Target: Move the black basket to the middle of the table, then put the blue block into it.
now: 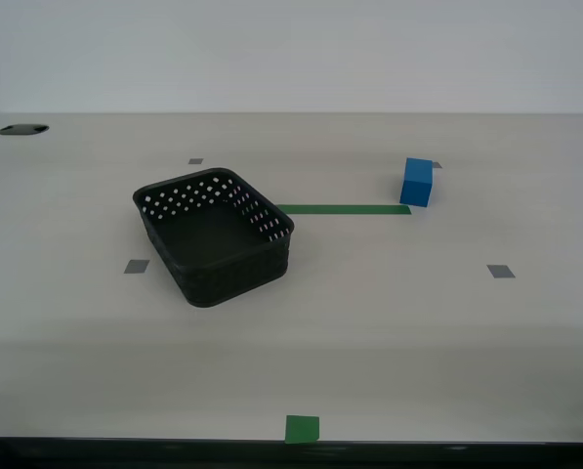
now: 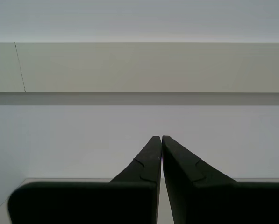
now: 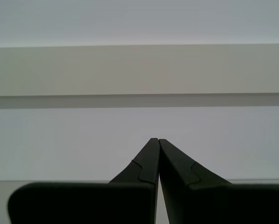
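Blue block (image 1: pixel 417 182) out of both fingers' (image 3: pixel 151 161) view.

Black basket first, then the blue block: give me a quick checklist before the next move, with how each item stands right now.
1. Black basket upright, mouth open: ok.
2. Basket holds nothing yet: ok.
3. Basket at the table middle: not ok, it sits toward the exterior view's left of the green tape strip.
4. Blue block free on the table, apart from the basket: ok.
5. My first claw open for a grasp: not ok, shut.
6. My second claw open: not ok, shut.
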{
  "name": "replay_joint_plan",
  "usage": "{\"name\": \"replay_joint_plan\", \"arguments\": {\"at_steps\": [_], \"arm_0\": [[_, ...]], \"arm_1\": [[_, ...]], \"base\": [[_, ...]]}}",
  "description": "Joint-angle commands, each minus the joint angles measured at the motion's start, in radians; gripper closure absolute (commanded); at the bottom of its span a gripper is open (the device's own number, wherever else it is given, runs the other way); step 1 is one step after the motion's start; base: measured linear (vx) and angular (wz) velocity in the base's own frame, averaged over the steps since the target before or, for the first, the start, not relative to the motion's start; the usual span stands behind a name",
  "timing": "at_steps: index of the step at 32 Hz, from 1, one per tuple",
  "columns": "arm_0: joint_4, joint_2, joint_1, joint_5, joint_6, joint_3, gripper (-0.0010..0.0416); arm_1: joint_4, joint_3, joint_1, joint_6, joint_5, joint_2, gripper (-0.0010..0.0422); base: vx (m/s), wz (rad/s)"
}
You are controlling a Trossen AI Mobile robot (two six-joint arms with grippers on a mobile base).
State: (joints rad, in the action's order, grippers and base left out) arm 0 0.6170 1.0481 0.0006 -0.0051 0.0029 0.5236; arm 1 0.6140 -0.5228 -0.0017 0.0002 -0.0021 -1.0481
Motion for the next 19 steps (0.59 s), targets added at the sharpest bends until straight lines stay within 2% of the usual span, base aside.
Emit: {"name": "replay_joint_plan", "arguments": {"at_steps": [1, 19], "arm_0": [[0.003, 0.0, 0.0, -0.001, 0.0, 0.001, 0.0405], [0.003, 0.0, 0.0, 0.0, 0.0, 0.001, 0.0405]], "arm_1": [[0.004, 0.0, 0.001, 0.001, 0.002, 0.0, 0.0412], [0.004, 0.0, 0.001, 0.001, 0.002, 0.0, 0.0412]], "base": [[0.0, 0.0], [0.0, 0.0]]}}
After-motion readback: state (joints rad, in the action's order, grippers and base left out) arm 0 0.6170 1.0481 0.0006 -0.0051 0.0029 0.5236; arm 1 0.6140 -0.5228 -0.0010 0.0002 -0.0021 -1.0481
